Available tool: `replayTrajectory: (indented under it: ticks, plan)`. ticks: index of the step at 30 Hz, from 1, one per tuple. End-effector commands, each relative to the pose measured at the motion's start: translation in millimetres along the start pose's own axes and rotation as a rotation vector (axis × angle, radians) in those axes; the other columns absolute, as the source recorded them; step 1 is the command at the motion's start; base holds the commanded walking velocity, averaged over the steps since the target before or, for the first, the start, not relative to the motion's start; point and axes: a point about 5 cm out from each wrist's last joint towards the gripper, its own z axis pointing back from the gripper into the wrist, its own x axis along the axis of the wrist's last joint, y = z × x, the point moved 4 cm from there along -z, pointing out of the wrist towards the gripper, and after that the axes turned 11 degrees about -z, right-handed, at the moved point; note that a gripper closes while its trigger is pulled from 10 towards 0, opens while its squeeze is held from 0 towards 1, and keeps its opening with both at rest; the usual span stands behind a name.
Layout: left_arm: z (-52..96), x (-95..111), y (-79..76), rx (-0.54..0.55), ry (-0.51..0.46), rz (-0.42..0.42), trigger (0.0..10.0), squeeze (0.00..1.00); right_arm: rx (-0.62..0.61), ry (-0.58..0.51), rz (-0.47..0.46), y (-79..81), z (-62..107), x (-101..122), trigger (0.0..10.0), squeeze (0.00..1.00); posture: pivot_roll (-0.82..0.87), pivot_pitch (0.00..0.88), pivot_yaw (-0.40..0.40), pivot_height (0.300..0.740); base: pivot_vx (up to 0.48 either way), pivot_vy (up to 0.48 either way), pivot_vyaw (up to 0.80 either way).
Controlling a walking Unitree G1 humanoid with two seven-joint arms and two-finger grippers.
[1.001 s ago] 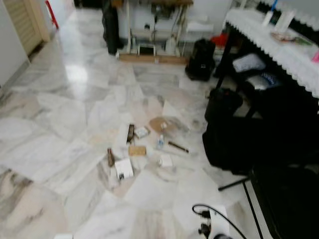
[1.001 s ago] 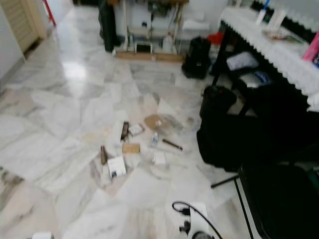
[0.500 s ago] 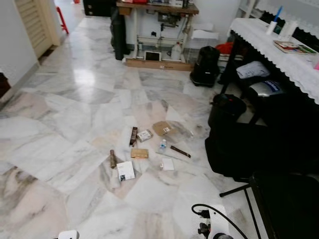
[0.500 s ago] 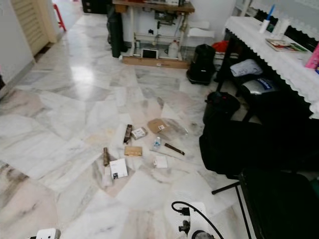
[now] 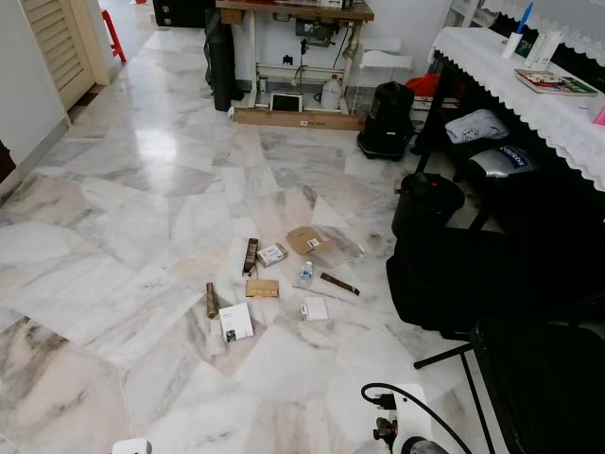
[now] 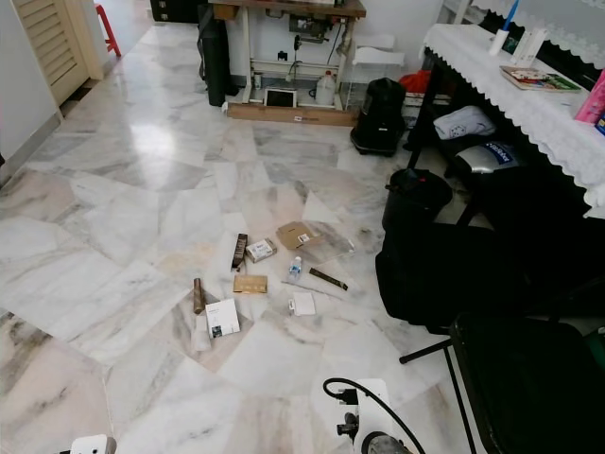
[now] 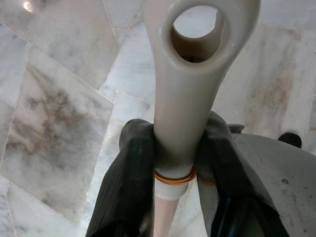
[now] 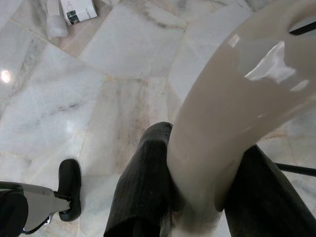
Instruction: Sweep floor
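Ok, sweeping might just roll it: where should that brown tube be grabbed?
Mid-length on the tube, from straight above: it lies flat on the floor, long and thin, so fingers probably close best across its narrow width.

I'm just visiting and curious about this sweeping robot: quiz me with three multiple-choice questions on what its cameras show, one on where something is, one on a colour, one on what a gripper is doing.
1. Where does the litter lie?
A. on the marble floor, mid-room
B. on the white-clothed table
C. inside the black bag

2. What colour is the handle in the left gripper?
A. red
B. cream
C. blue

3. What state is the left gripper in?
A. open, holding nothing
B. shut on a bottle
C. shut on the handle

Answers:
1 A: the litter is scattered on the marble floor.
2 B: the handle is glossy cream.
3 C: the left gripper has both black fingers pressed against it.
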Motion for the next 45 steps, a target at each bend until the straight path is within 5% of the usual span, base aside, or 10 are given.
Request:
replayTrajectory:
  ticks: [1, 17, 27, 45]
  plan:
    - [0.3, -3.5, -5.8, -0.021, 0.017, 0.015, 10.0, 0.00, 0.022, -0.011, -0.019, 5.6, -0.7, 2.6, 10.0, 0.00, 0.01, 0.000, -0.092, 0.740, 0.000, 0.000, 0.00]
    - [2.4, -12.5, -13.5, -0.040, 0.037, 0.015, 10.0, 0.00, 0.018, 0.012, 0.025, -2.8, 1.7, -6.3, 10.0, 0.00, -0.03, 0.000, -0.105, 0.740, 0.000, 0.000, 0.00]
    - [3.7, -19.4, -6.1, 0.006, 0.060, 0.048, 10.0, 0.00, 0.050, 0.021, 0.052, 9.7, 1.1, -12.1, 10.0, 0.00, -0.12, 0.000, -0.084, 0.740, 0.000, 0.000, 0.00]
    - [1.8, -10.6, -5.1, 0.007, 0.036, 0.019, 10.0, 0.00, 0.011, -0.054, -0.013, 1.3, -0.7, 13.3, 10.0, 0.00, -0.07, 0.000, -0.087, 0.740, 0.000, 0.000, 0.00]
